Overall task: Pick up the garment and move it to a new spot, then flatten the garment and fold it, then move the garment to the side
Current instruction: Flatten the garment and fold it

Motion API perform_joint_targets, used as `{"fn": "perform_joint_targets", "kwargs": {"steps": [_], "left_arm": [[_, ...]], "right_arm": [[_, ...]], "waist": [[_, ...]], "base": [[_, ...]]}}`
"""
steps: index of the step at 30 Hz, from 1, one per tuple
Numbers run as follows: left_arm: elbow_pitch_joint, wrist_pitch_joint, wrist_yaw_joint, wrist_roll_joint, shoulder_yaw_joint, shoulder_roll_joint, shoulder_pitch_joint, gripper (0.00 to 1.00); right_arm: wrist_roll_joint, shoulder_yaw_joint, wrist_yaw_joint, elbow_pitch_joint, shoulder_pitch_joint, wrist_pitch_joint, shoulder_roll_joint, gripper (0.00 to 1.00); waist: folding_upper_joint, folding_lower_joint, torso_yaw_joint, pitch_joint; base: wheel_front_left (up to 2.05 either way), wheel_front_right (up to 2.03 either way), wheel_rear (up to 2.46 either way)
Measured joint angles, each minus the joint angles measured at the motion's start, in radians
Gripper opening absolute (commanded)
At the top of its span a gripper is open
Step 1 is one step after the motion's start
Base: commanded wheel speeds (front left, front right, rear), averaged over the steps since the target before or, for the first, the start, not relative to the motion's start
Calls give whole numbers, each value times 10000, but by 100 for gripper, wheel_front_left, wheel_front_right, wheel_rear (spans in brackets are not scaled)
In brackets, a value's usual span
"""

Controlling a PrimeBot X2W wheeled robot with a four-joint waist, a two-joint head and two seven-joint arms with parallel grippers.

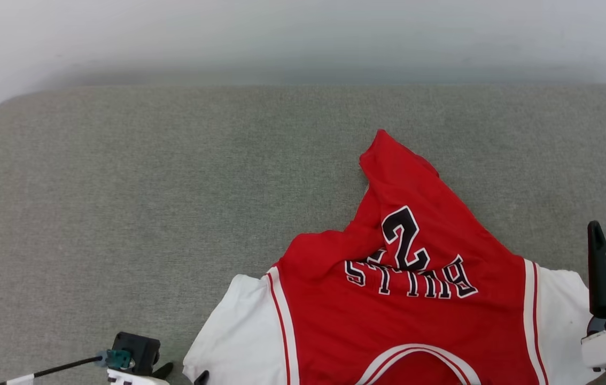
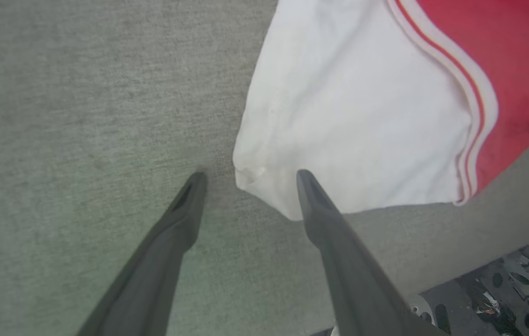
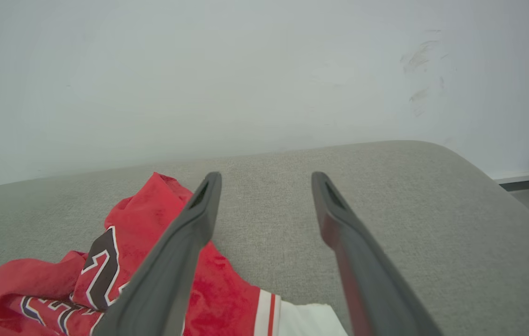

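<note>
Dark fingers of my left tool (image 2: 250,176) rise from the bottom of the left wrist view. They are spread wide, hold nothing, and angle down at the grey upholstered surface (image 2: 82,116). One fingertip overlaps the corner of the white sleeve (image 2: 353,116) of the garment (image 2: 525,70); the other is over bare grey fabric just beside that corner. I cannot tell whether either tip touches. My right tool (image 3: 267,176) is also released and empty. Its fingers point almost level across the surface toward the pale wall (image 3: 264,70), just beside the garment's other sleeve. In the head view the garment lies on the near part of the surface, right of centre, with the lettering up and the collar toward me. Its far end is bunched into a peak.
</note>
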Motion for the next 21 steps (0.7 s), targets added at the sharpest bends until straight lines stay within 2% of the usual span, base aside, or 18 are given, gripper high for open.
{"fn": "perform_joint_targets", "kwargs": {"steps": [4, 5, 6, 9, 12, 17, 21], "left_arm": [[462, 196, 98, 109, -65, 40, -255, 100], [548, 267, 77, 115, -125, 46, -300, 91], [616, 332, 36, 13, -132, 36, -336, 0], [786, 341, 0, -138, -81, 8, -472, 0], [922, -157, 73, -46, 15, -90, -559, 0], [694, -696, 115, -215, 295, -207, -626, 0], [-69, -821, 320, -282, 614, -132, -625, 0]], "right_arm": [[-115, 105, 0, 56, -127, -100, 8, 100], [-157, 138, 0, 73, -145, -134, 12, 100], [-174, 157, 0, 84, -171, -159, 17, 100], [-253, 203, 0, 140, -269, -171, 35, 100], [-362, 238, 0, 274, -239, -8, 17, 100], [-481, 314, 0, 439, 311, 907, -263, 100], [-245, 336, 0, 337, 729, 2008, -477, 100]], "waist": [[0, 0, -116, 277], [0, 0, -145, 336], [0, -1, -168, 389], [0, -1, -214, 500], [0, -1, -204, 504], [0, 0, -144, 310], [0, 0, -132, 99]], "base": [[0, 0, 0], [0, 0, 0], [0, 0, 0], [0, 0, 0], [0, 0, 0], [0, 0, 0], [0, 0, 0]]}}
